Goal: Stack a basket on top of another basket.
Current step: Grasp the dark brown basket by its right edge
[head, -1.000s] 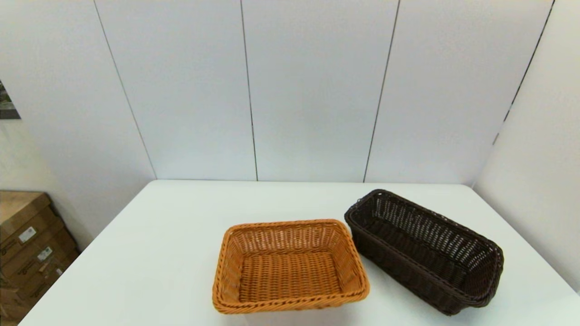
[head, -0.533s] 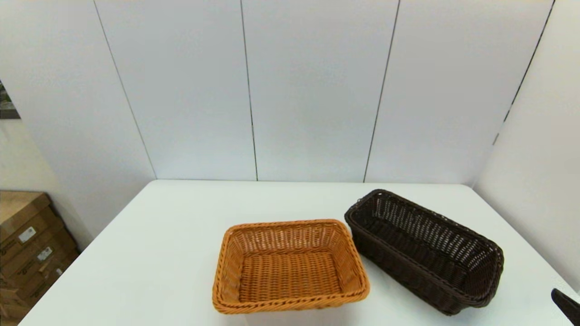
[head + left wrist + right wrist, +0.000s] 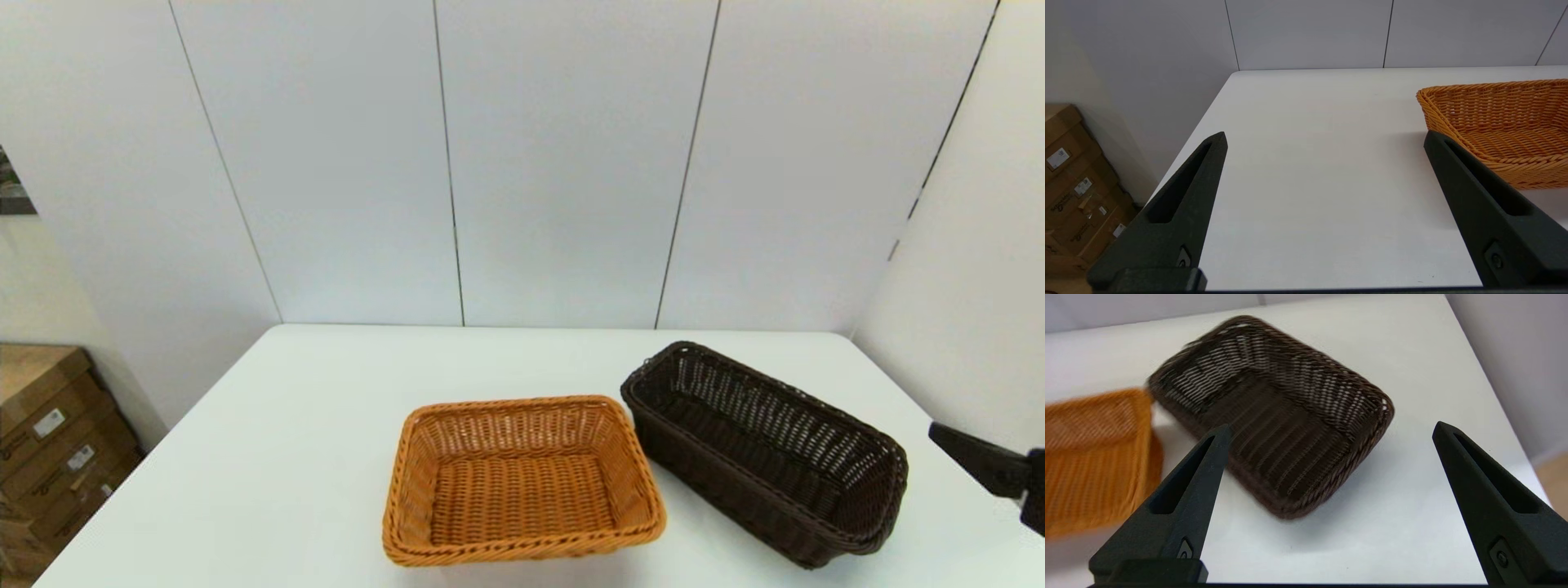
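Black pincer, right: the right gripper (image 3: 1327,433) hangs above the table's right side with its jaws spread wide and nothing between them; in the head view only a dark tip shows at the right edge (image 3: 992,469).
Aim: from its wrist view it looks down on the near end of the dark brown basket (image 3: 1274,412), apart from it, not touching.
Dark brown basket: upright on the table at the right (image 3: 767,449), long side running from far-left to near-right, empty.
Orange-tan basket: upright and empty at centre near (image 3: 522,482), its far-right corner just beside the dark one's far-left end; I cannot tell whether they touch.
Left gripper: parked well above the table at the near left (image 3: 1325,139), jaws wide, empty, the orange-tan basket off to its right (image 3: 1498,122).
Progress: nothing stacked yet; both baskets sit on the white table (image 3: 326,425). Grasp, lift, carry leftward and set-down all remain, by my reading.
Edges: the dark basket's near-right end lies near the table's right edge, with a wall panel beyond it.
Open room: broad bare table to the left and far side; free space above the orange-tan basket for lowering.
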